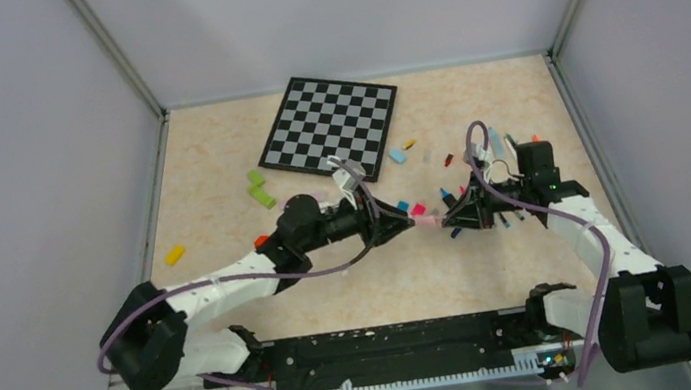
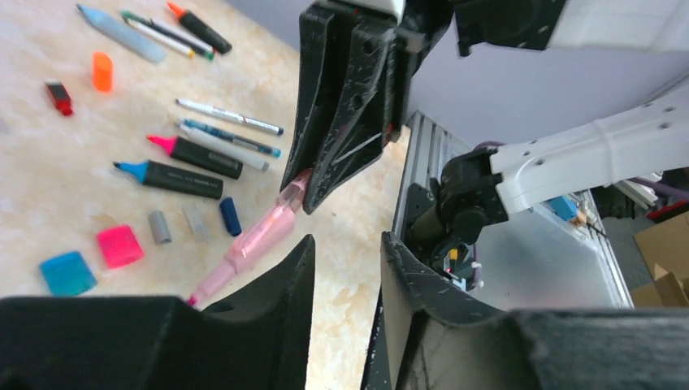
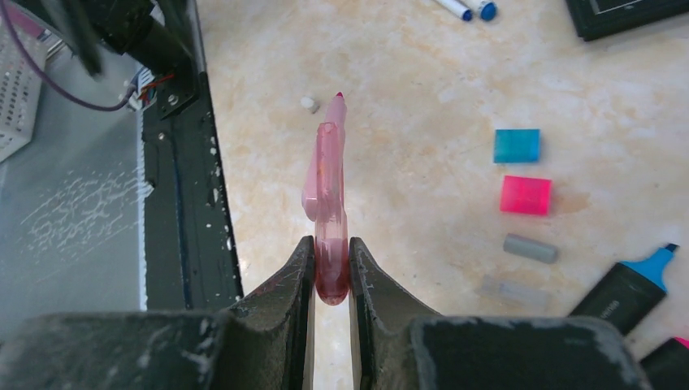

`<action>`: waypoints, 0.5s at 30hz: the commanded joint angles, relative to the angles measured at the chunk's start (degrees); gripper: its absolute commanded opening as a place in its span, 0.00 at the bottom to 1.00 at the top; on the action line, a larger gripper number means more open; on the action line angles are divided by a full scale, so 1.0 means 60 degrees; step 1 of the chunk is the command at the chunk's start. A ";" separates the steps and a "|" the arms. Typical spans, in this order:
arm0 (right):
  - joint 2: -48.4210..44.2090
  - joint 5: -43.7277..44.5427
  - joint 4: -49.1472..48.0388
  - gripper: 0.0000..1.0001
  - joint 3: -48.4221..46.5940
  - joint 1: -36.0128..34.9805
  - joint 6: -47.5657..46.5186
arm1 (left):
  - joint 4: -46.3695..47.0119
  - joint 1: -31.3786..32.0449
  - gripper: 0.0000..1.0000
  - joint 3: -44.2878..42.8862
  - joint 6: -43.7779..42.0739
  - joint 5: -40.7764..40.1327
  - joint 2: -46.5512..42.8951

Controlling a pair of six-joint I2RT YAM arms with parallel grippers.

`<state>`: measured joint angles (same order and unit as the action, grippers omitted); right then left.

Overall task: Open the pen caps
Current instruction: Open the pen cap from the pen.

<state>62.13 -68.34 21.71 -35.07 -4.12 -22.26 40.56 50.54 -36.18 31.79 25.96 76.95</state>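
Right hand (image 3: 329, 248) pinches the pink pen (image 3: 329, 179) by its rear end, mid-tabletop, at 5 o'clock from the checkered board (image 1: 329, 126). It seems to be off the surface. Nib looks bare. My left hand (image 2: 348, 244) is spread, nothing between the jaws, nib just beside one finger. I'd back left off along the pen's axis, then lower the pen before letting go. In the right wrist view, loose cyan cap (image 3: 517, 146) and pink cap (image 3: 526, 195) lie at 3 o'clock of the pen. Tabletop (image 1: 215, 152) beige, marbled; plain grey walls (image 1: 13, 148) around.

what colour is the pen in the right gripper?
Translucent pink pen, red tip bare, clamped in the right gripper. Right wrist view shows it best.
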 commanded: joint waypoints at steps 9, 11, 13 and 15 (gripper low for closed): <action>0.0158 0.0295 0.0344 0.00 -0.0637 0.3453 -0.0357 | -0.6481 -0.2743 0.98 -0.0844 -0.3478 -0.0432 -0.4283; 0.0248 0.0464 0.0000 0.00 -0.0542 0.4312 0.0064 | -0.7242 -0.2756 0.99 -0.0841 -0.4154 -0.1228 -0.4788; 0.0366 0.0504 -0.0151 0.00 -0.0457 0.5166 0.0304 | -0.7494 -0.2764 0.99 -0.0580 -0.4449 -0.1878 -0.5155; 0.0466 0.0595 -0.0460 0.00 -0.0334 0.5940 0.0704 | -0.7498 -0.2763 0.99 -0.0381 -0.4348 -0.2282 -0.5377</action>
<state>63.72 -65.65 23.92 -37.23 23.75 -22.74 2.76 34.15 -39.09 11.60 20.23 47.40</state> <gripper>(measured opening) 0.147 0.987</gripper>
